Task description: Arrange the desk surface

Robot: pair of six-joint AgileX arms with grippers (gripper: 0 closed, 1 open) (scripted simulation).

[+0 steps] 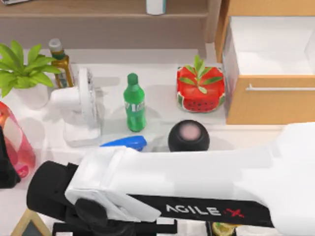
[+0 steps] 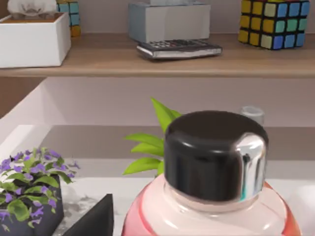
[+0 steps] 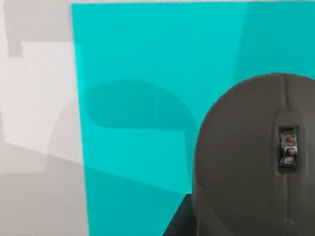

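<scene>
- The desk surface (image 1: 162, 73) is the broad white tabletop that runs across the top view, below a brown shelf board (image 1: 98, 10) and beside an open wooden drawer (image 1: 268, 93) at its right.
- On it, from the left: a leafy plant in a white pot (image 1: 22, 73), an amber bottle (image 1: 61, 64) behind a small white fan (image 1: 81, 105), a green soda bottle (image 1: 134, 103), a red watermelon-patterned planter (image 1: 201, 89) and a black round speaker (image 1: 189, 136).
- A blue object (image 1: 125, 143) lies just in front of the green bottle, partly hidden by the arm; what it is I cannot say for sure.
- The right arm (image 1: 197, 189) reaches across the near side of the table from the right towards the left, its black wrist end low at the left.
- In the right wrist view a dark grey computer mouse (image 3: 251, 157) lies on a cyan pad (image 3: 147, 98), which rests on the white desk; whether the right gripper is spread or pressed together I cannot tell.
- At the far left edge stands a pink bottle (image 1: 15, 142) with a glossy black cap (image 2: 214, 155), seen close up in the left wrist view.
- That view also shows a purple-flowered plant (image 2: 29, 189) in a dark pot, and on the shelf a calculator (image 2: 179, 48), a grey box (image 2: 170, 20), a white box (image 2: 32, 39) and a colour cube (image 2: 275, 22).
- The left gripper's state cannot be told either.
</scene>
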